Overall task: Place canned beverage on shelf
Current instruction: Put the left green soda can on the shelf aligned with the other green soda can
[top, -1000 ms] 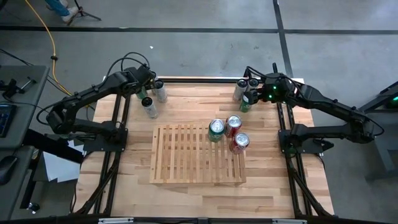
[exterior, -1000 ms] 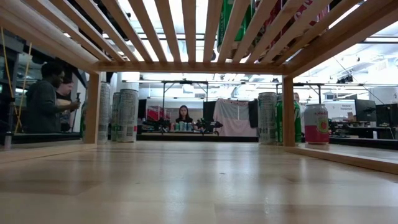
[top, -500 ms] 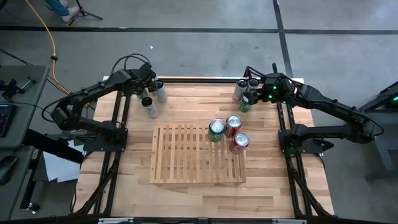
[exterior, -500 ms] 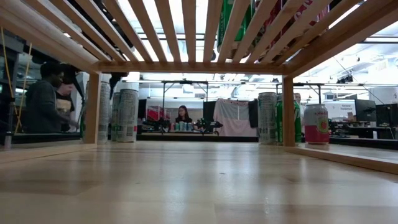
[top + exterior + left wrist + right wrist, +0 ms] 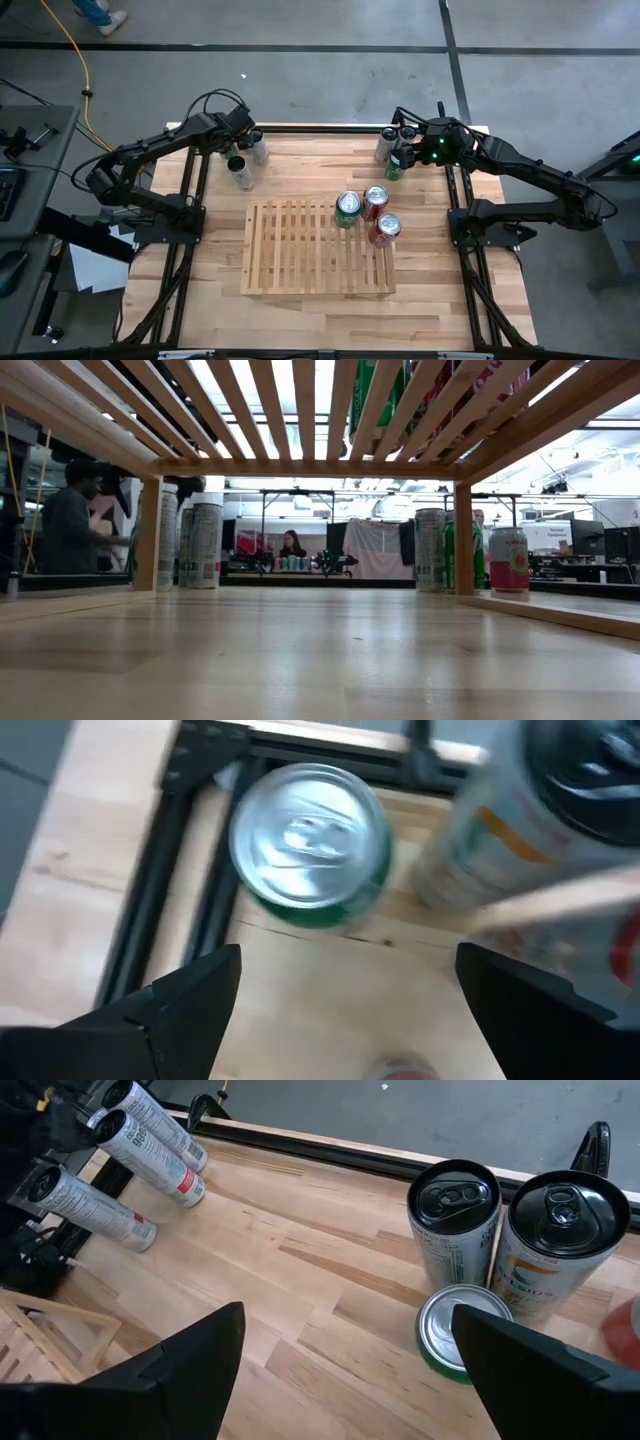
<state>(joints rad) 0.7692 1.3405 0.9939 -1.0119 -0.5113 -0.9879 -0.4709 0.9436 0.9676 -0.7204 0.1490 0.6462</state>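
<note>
The slatted wooden shelf lies on the tabletop, with three cans standing on its far right part. My left gripper hovers open above a group of cans at the far left. In its wrist view the gripper is over a green can with a silver top, which stands beside a tall white can. My right gripper waits open at the far right. It hangs above a short green can and two tall black-topped cans.
The arms' dark frame rails run along both sides of the table. A red can stands by the right group. From table height, the slats show from below, with people in the room behind.
My left gripper has sunk toward the cans at the far left; from table height, its dark tip now shows above them. The right arm and all cans have kept still.
</note>
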